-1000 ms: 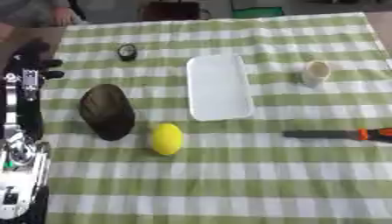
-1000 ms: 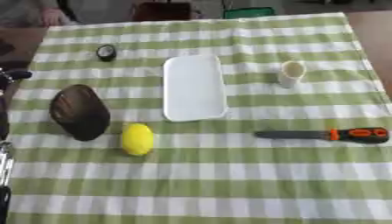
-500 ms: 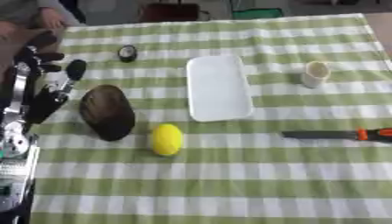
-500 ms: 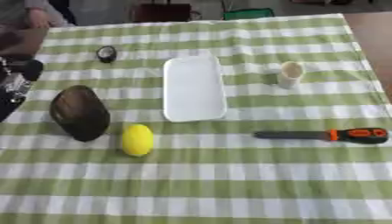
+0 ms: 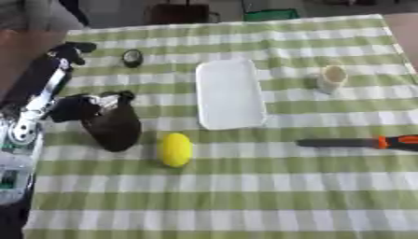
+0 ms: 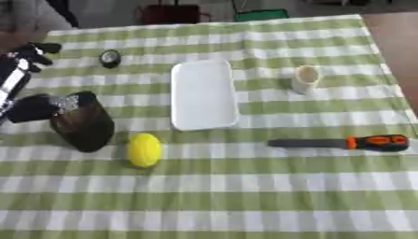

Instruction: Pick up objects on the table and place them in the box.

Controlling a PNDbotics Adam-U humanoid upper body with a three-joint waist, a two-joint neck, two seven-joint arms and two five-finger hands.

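i see a matt green-and-white checked cloth (image 6: 245, 186) covering the table, with a smooth white plastic-looking rectangular tray (image 6: 202, 93) on it. the yellow lemon-shaped object (image 6: 143, 150) looks smooth and slightly glossy, the dark brown oval object (image 6: 86, 128) dull, and my black left hand (image 5: 78, 107) shows silvery metal parts.

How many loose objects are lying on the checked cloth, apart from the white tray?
5: a dark brown oval object at the left under the left hand, a yellow lemon beside it, a small black round item far left, a pale cup right, and an orange-handled knife near right.
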